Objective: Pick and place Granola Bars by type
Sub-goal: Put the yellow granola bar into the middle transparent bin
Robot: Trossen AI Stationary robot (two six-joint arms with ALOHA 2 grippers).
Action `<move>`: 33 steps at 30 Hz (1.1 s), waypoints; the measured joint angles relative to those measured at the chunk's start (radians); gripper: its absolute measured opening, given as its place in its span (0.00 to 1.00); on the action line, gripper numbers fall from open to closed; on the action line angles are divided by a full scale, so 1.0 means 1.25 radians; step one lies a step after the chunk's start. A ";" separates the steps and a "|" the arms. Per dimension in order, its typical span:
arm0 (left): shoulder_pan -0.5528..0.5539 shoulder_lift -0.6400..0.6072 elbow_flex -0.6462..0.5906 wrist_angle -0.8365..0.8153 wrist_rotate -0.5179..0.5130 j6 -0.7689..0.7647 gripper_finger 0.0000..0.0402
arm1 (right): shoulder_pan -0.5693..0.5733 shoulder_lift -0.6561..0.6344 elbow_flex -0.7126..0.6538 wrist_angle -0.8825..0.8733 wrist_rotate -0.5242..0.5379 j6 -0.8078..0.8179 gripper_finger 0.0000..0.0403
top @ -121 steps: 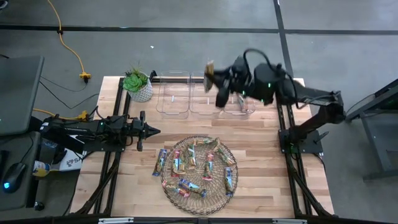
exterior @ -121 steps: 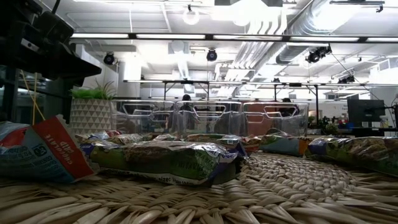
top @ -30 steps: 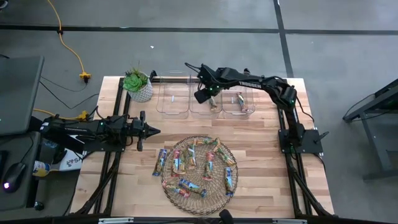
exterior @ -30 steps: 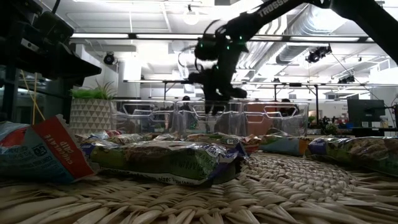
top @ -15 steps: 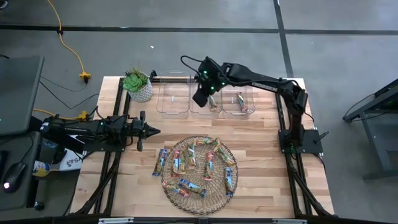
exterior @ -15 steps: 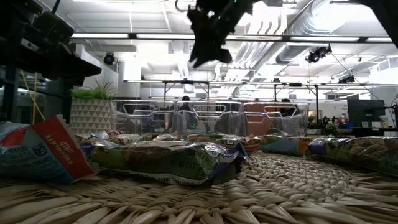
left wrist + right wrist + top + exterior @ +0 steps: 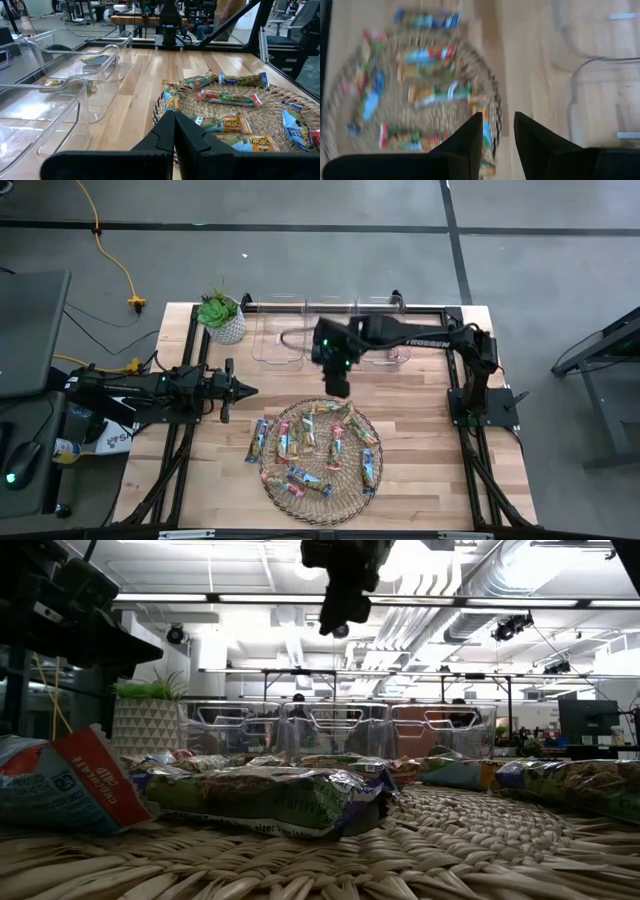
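While the left gripper (image 7: 248, 390) waits pinched together, the right gripper (image 7: 335, 385) hangs empty, fingers apart, Granola Bars (image 7: 318, 442) just below.

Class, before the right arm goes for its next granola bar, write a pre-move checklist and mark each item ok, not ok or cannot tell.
1. Right end effector empty, fingers apart: ok.
2. It is positioned between the clear bins and the wicker mat: ok.
3. Granola bars remain on the mat: ok.
4. One bar lies off the mat on the table: not ok.
5. Left end effector parked clear of the mat, fingers together: ok.
6. Which type to pick next: cannot tell.
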 joint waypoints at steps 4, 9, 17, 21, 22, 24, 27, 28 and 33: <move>0.000 0.000 0.000 0.000 0.000 0.000 0.00 | 0.046 0.000 -0.045 0.020 0.029 -0.038 0.30; 0.000 0.000 0.000 0.000 0.000 0.000 0.00 | 0.085 0.000 -0.135 0.058 0.032 -0.025 0.42; 0.000 0.000 0.000 0.000 0.000 0.000 0.00 | 0.118 0.001 -0.293 0.185 0.080 0.017 0.55; 0.000 0.000 0.000 0.000 0.000 0.000 0.00 | 0.121 0.002 -0.345 0.241 0.103 0.034 0.57; 0.000 0.000 0.000 0.000 0.000 0.000 0.00 | 0.121 0.002 -0.355 0.255 0.101 0.041 0.57; 0.000 0.000 0.000 0.000 0.000 0.000 0.00 | 0.121 0.002 -0.377 0.286 0.100 0.050 0.57; 0.000 0.000 0.000 0.000 0.000 0.000 0.00 | 0.120 0.002 -0.399 0.323 0.109 0.051 0.57; 0.000 0.000 0.000 0.000 0.000 0.000 0.00 | 0.120 0.002 -0.405 0.343 0.109 0.051 0.57; 0.000 0.000 0.000 0.000 0.000 0.000 0.00 | 0.120 0.002 -0.424 0.396 0.110 0.054 0.57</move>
